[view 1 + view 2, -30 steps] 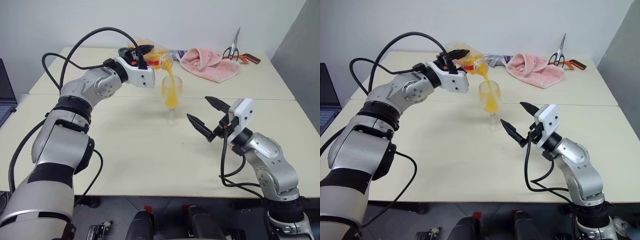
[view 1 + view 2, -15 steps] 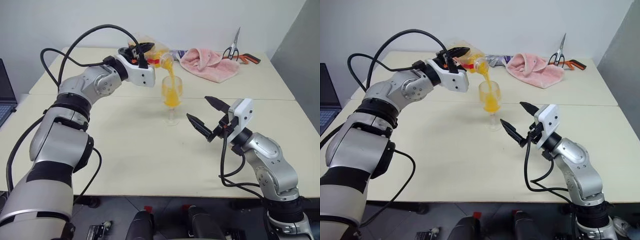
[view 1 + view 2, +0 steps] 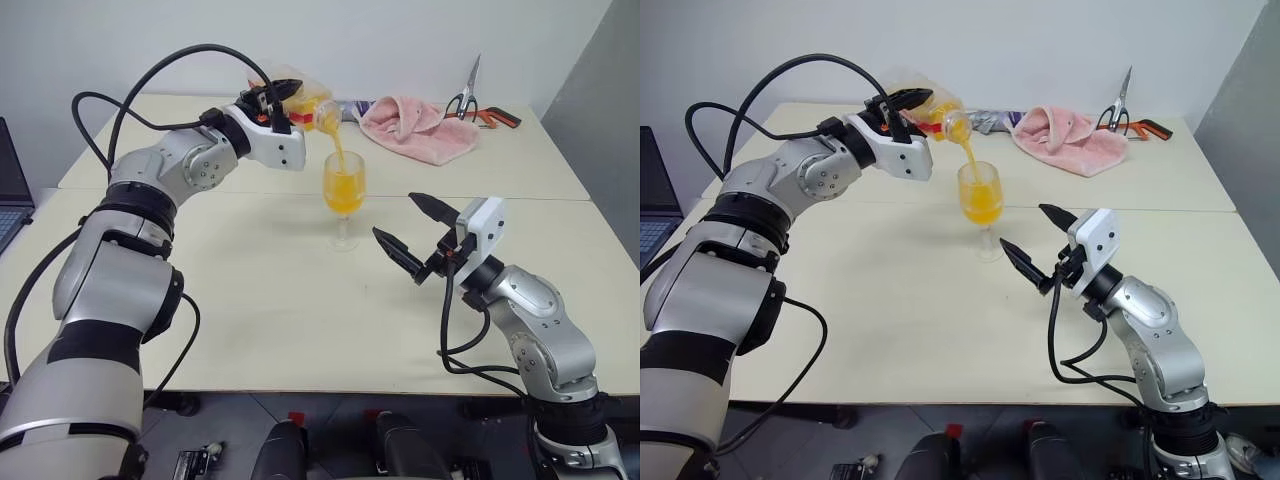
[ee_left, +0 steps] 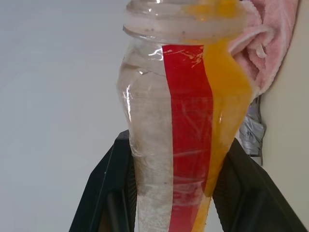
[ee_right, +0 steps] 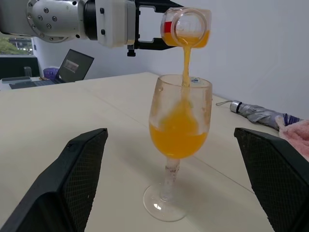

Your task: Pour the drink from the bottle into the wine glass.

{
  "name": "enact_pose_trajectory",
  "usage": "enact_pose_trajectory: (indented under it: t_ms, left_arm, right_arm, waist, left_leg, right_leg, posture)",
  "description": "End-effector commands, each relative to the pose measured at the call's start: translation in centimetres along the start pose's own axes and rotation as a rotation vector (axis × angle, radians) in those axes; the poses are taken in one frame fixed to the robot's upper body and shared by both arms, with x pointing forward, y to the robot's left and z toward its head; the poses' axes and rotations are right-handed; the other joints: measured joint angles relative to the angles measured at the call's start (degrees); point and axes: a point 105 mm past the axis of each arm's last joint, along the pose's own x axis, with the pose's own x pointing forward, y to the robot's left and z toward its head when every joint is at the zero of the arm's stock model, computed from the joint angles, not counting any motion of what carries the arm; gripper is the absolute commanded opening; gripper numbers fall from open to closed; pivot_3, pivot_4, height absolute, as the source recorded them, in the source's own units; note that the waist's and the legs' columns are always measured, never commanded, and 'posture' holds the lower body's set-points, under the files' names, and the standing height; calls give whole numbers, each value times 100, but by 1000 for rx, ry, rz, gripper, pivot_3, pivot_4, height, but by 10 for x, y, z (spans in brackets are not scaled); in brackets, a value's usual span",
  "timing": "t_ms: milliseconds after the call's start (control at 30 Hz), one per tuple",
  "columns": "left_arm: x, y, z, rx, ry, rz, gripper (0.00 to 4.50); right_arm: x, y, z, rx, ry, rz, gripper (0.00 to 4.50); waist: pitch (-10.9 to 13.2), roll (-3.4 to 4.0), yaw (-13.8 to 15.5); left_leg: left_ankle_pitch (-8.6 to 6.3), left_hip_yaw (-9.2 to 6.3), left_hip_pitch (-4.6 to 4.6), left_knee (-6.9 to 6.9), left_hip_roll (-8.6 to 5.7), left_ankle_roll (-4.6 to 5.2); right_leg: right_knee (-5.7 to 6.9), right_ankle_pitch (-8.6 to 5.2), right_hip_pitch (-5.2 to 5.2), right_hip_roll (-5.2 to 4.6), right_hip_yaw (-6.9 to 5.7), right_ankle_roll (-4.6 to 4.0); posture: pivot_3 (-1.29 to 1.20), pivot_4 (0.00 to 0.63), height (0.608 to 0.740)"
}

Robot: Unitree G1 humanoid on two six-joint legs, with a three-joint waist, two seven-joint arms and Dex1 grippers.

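Since a second ago, our left arm has lifted the bottle's neck a little higher above the glass and the drink in the bowl has risen, while our right arm has kept still.

We see the tabletop [image 3: 250,300], pale cream, made of two slabs with a seam running across behind the glass. On its far slab lies a pink towel [image 3: 415,125], and beyond that a pair of scissors [image 3: 465,98] with an orange-handled tool beside them. A folded grey umbrella [image 5: 260,115] lies just beside the towel, and a laptop [image 5: 75,65] sits off to our left.

Our left gripper [image 3: 285,95] is clamped on the bottle [image 3: 318,112], which we hold tipped, mouth down and toward our right, directly over the glass. In the left wrist view the black fingers [image 4: 108,193] press both sides of the clear body, with the red stripe facing us and the drink [image 4: 227,96] pooled along one side.

Our right gripper [image 3: 412,228] hangs just beside the glass, on its right, with its fingers wide apart and nothing between them.

The wine glass [image 3: 344,195] stands upright on the near slab, between our two arms. A thin orange stream falls from the bottle's mouth into its bowl, which is roughly half full.
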Motion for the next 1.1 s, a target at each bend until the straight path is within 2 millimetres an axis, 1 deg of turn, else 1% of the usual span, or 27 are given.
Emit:
enact_pose_trajectory:
  t_ms: [33,667,1100]
  left_arm:
    - [2,32,-1,38,-6,88,1671]
    - [4,30,0,32,-2,88,1671]
    - [6,27,0,-102,12,101,1671]
  right_arm:
    - [2,4,13,-22,-48,20,4500]
    - [1,6,12,-19,-41,24,4500]
    - [2,6,14,-21,-45,28,4500]
  waist:
    - [0,0,0]
    - [0,0,0]
    - [0,-1,0]
  left_leg:
    - [0,0,0,0,0,0]
    - [0,0,0,1,0,0]
    - [0,1,0,2,0,0]
  right_leg:
    - [0,0,0,0,0,0]
    - [1,0,0,0,0,0]
    - [2,0,0,0,0,0]
  posture:
    - [0,150,740]
    - [0,150,740]
    - [0,150,740]
